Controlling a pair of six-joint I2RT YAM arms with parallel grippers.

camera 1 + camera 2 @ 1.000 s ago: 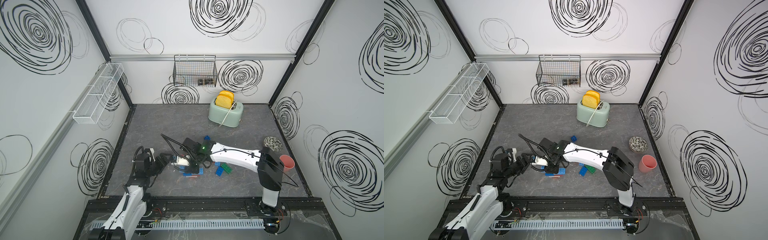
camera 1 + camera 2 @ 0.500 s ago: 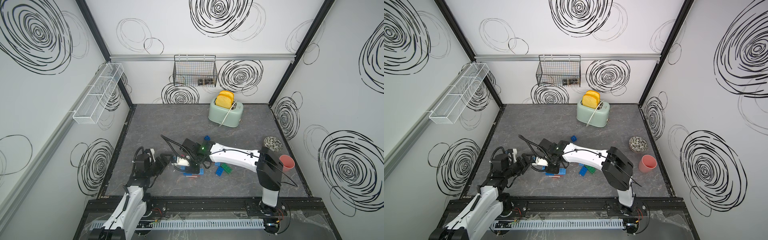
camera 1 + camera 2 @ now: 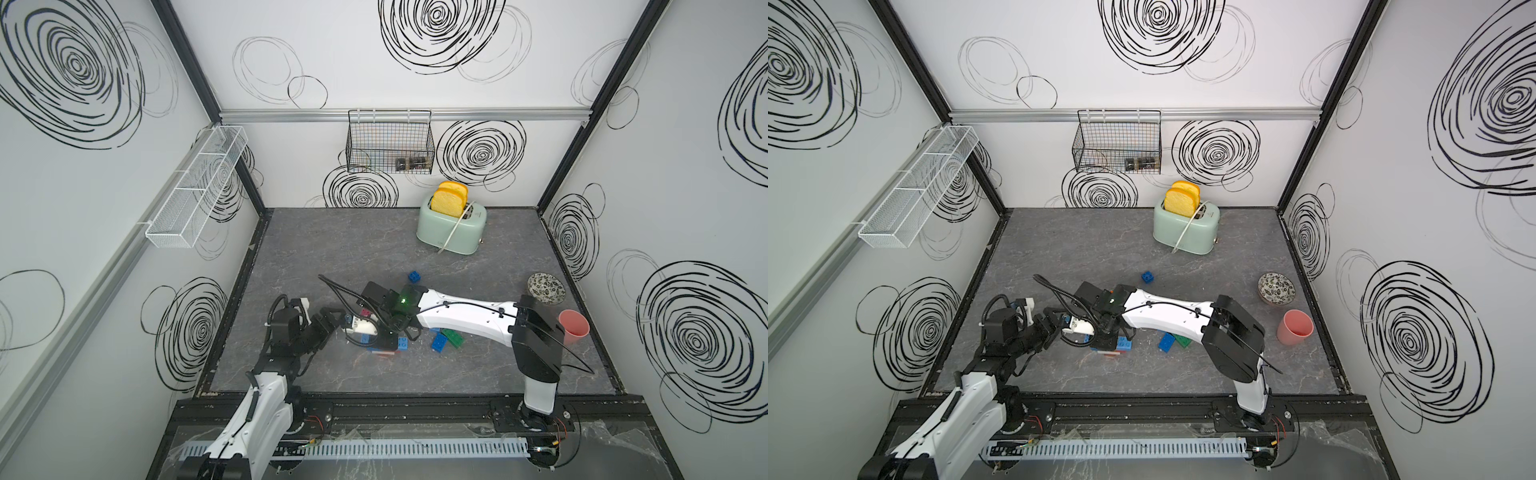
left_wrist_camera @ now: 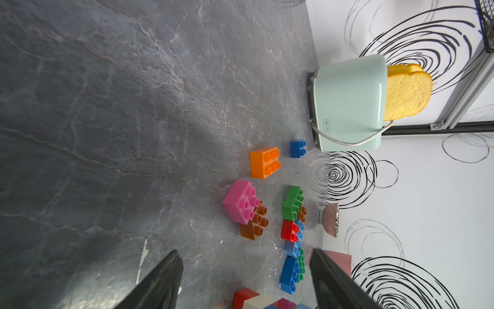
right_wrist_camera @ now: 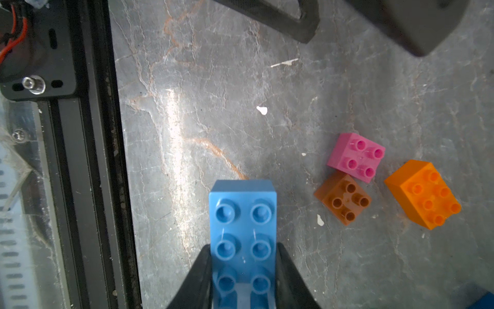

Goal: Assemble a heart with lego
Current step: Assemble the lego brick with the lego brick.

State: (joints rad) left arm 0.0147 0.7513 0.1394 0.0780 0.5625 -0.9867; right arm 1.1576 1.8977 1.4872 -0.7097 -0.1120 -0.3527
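Observation:
My right gripper (image 5: 243, 250) is shut on a light blue oblong lego brick (image 5: 242, 214), held studs-up above the floor. In both top views this gripper (image 3: 386, 337) hangs over a small joined cluster of red, white and blue lego (image 3: 400, 345). My left gripper (image 4: 244, 256) stands open and empty just left of that cluster (image 4: 254, 297), low over the floor (image 3: 1054, 326). Loose bricks lie beyond: pink (image 4: 240, 204), brown (image 4: 255, 223), orange (image 4: 264, 161), green (image 4: 292, 202), red (image 4: 289, 230), blue (image 4: 290, 273) and a small blue one (image 3: 414, 276).
A mint toaster (image 3: 451, 224) with bread stands at the back. A patterned bowl (image 3: 545, 287) and a pink cup (image 3: 573, 328) sit at the right. The black front rail (image 5: 88, 160) runs close to the held brick. A wire basket (image 3: 390, 143) hangs on the back wall.

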